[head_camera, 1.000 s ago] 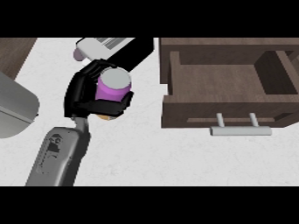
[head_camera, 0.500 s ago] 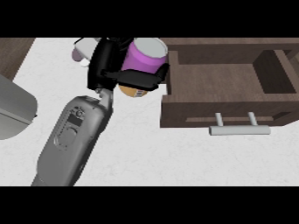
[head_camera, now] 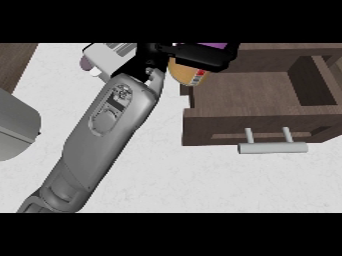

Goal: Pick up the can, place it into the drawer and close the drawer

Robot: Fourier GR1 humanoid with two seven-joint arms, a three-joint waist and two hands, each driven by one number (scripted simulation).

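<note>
My left hand (head_camera: 200, 56) is shut on the can (head_camera: 188, 77), an orange-brown can with a purple top, and covers most of it. The hand and can sit at the top of the head view, over the left rear corner of the open drawer (head_camera: 203, 121). The drawer is dark brown wood with a bare floor and a pale bar handle (head_camera: 272, 148) on its front. My grey forearm (head_camera: 107, 125) runs up from the lower left edge. My right hand does not show.
A white and purple object (head_camera: 100, 56) lies just left of the hand at the back. A large grey rounded object (head_camera: 4, 125) fills the left edge. Dark wood (head_camera: 4, 60) shows at the top left corner. The counter top (head_camera: 174, 180) is white.
My left hand has carried the can up and to the right, from the counter left of the drawer to above the drawer's left rear corner. The forearm has stretched further in.
</note>
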